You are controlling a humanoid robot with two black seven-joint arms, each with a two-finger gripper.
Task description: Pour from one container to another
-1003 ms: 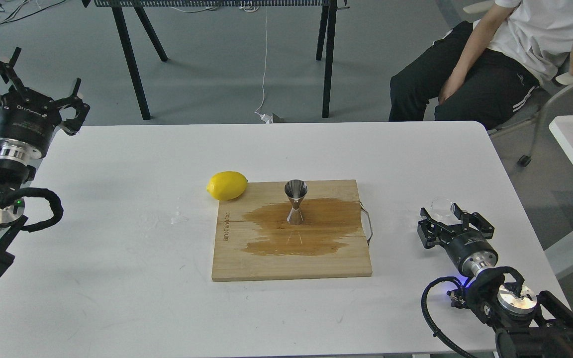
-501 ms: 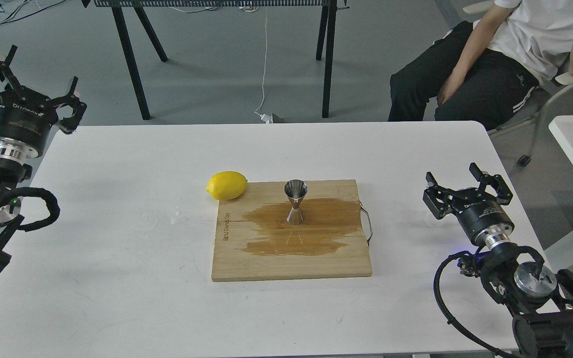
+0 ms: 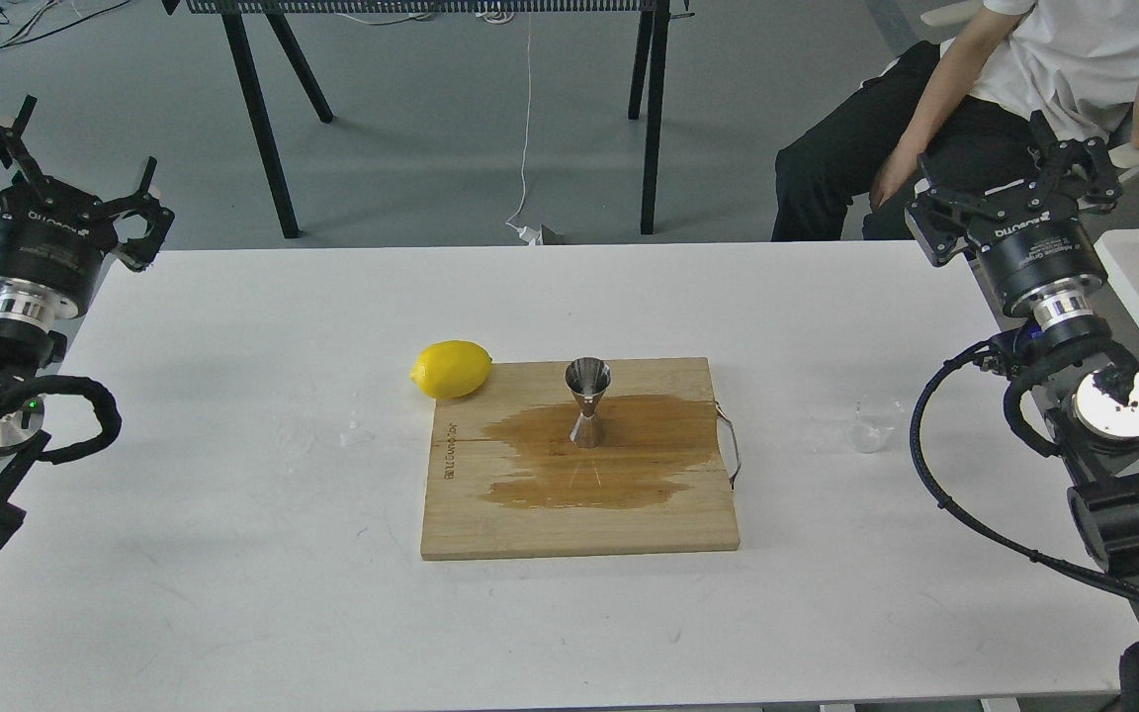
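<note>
Two things apart: glass cup (image 3: 874, 423) right of steel jigger (image 3: 587, 401).

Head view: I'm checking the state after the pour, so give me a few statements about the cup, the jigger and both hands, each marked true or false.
1. The glass cup stands on the white table, right of the cutting board. True.
2. The right hand is shut on the glass cup. False: it is open, raised well clear of the cup.
3. The steel jigger stands upright on the board, inside a dark wet patch. True.
4. The lemon lies in the middle of the board. False: it lies at the board's far left corner, mostly on the table.
5. The left hand holds the jigger. False: it is open and empty by the table's left edge.
</note>
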